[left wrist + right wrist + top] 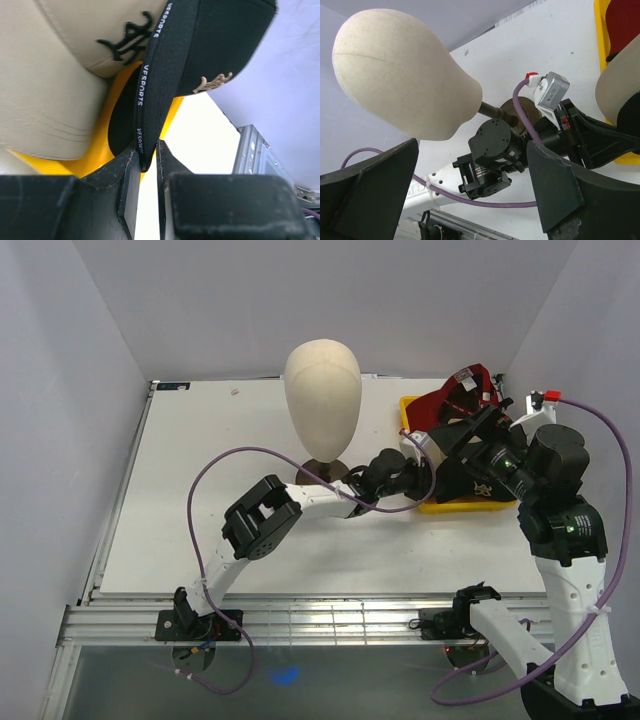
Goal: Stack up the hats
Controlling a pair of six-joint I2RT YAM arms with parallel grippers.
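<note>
One black cap (200, 40) is pinched by its edge in the left fingers (125, 200); the right fingers (560, 195) gape empty. Next, I'd guess, it needs lifting clear of the yellow bin (92, 150).

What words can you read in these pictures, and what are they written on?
"VESPORTS": white letters, printed over and over along the edge band of the black cap.
On the tan cap, a black stitched emblem: curly shape, I cannot read it.
On the black cap, a gold stitched emblem: seen at a slant, I cannot read it.
Top and right wrist views: no words that can be read.
</note>
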